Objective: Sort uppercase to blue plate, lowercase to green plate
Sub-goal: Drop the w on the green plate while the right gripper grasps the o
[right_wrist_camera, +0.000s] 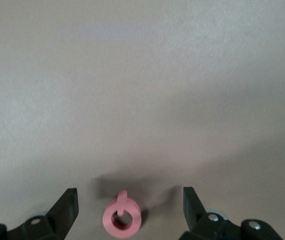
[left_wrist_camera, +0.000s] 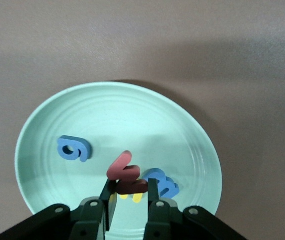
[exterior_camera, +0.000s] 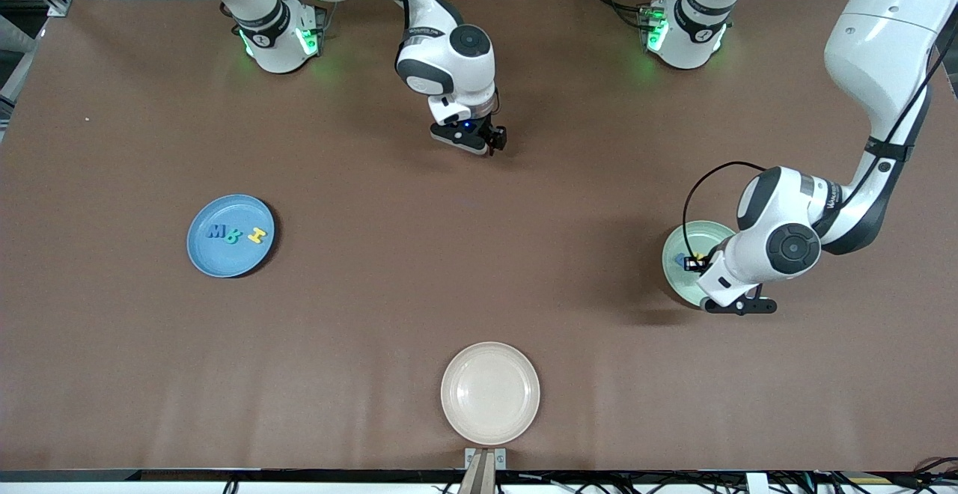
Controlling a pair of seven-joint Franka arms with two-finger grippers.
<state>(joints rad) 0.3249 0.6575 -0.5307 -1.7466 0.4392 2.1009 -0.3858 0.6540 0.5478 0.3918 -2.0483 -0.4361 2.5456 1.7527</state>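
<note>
The blue plate [exterior_camera: 217, 262] lies toward the right arm's end and holds the blue M [exterior_camera: 216, 232], teal B [exterior_camera: 233, 236] and yellow H [exterior_camera: 257, 236]. My right gripper [exterior_camera: 492, 139] [right_wrist_camera: 130, 196] is open, low over the table, with the red Q [right_wrist_camera: 122, 218] lying flat between its fingers. My left gripper [exterior_camera: 696, 263] [left_wrist_camera: 130, 189] is over the green plate [exterior_camera: 682, 282] [left_wrist_camera: 117, 115], shut on the tilted red w [left_wrist_camera: 127, 176]. On that plate lie the blue g [left_wrist_camera: 74, 148], the blue comb-shaped letter [left_wrist_camera: 163, 183] and the yellow h [left_wrist_camera: 132, 198], mostly hidden under the w.
A cream plate [exterior_camera: 490, 393] with nothing on it lies at the table's edge nearest the front camera. The left arm's hand covers part of the green plate in the front view.
</note>
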